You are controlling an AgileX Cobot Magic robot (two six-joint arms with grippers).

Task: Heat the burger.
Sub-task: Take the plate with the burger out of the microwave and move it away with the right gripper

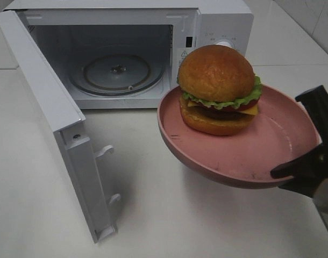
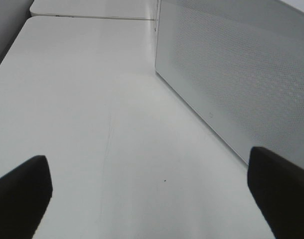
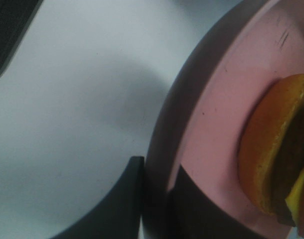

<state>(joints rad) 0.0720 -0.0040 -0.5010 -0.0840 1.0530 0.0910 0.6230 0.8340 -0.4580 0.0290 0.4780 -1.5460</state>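
Observation:
The burger (image 1: 218, 88), with a golden bun, lettuce, tomato, cheese and patty, sits on a round pink plate (image 1: 271, 150) held in the air in front of the open microwave (image 1: 223, 21), to the right of its opening. My right gripper (image 1: 309, 166) is shut on the plate's right rim. The right wrist view shows the same grip: the gripper (image 3: 159, 169) pinches the plate (image 3: 217, 124) at its edge, and the burger (image 3: 271, 149) lies just beyond. My left gripper (image 2: 152, 199) is open and empty above the white table (image 2: 92, 99); it does not show in the exterior view.
The microwave door (image 1: 51, 118) swings out to the left, toward the table's front. Inside lies the glass turntable (image 1: 116, 72), bare. A white perforated panel of the microwave (image 2: 241, 74) stands close to the left gripper.

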